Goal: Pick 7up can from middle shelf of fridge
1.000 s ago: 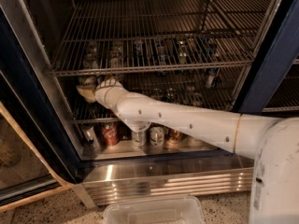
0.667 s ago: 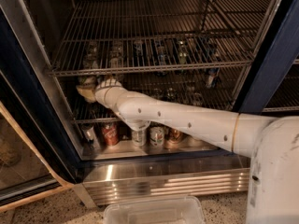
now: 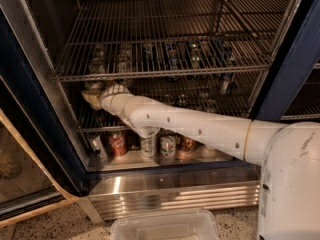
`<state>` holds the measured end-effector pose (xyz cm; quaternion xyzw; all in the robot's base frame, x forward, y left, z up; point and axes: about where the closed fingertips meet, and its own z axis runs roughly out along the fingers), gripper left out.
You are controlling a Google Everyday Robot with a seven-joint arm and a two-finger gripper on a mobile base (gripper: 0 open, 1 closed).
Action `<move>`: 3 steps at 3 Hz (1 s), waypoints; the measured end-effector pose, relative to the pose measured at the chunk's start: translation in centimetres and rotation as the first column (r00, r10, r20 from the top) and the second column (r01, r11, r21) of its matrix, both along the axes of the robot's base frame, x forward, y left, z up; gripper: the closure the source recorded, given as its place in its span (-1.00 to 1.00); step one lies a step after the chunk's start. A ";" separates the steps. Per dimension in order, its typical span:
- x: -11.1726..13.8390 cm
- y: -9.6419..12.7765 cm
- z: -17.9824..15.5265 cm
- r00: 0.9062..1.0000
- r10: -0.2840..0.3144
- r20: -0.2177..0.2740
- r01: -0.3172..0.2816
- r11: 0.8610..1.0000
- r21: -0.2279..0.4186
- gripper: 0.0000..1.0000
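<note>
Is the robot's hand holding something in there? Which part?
It cannot be told. The gripper sits inside the fridge at the left, beneath a wire shelf.

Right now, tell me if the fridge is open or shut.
Open: the arm reaches into the fridge, tool deep inside at left.

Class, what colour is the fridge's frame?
The fridge frame is dark blue (camera view); gripper inside, left, under a wire rack.

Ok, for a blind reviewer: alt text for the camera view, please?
A white robot arm reaches into an open fridge, its gripper near the left wall under a wire shelf. Cans stand below the arm.
</note>
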<state>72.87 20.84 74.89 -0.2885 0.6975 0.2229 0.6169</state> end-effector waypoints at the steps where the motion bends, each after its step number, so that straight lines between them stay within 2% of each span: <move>1: 0.0 0.0 0.0 1.000 0.000 0.000 0.000 1.000 0.000 0.43; 2: 0.0 0.0 0.0 1.000 0.000 0.000 0.000 1.000 0.000 0.90; 3: -1.4 -0.7 0.4 1.000 -0.021 0.008 0.021 1.000 -0.009 1.00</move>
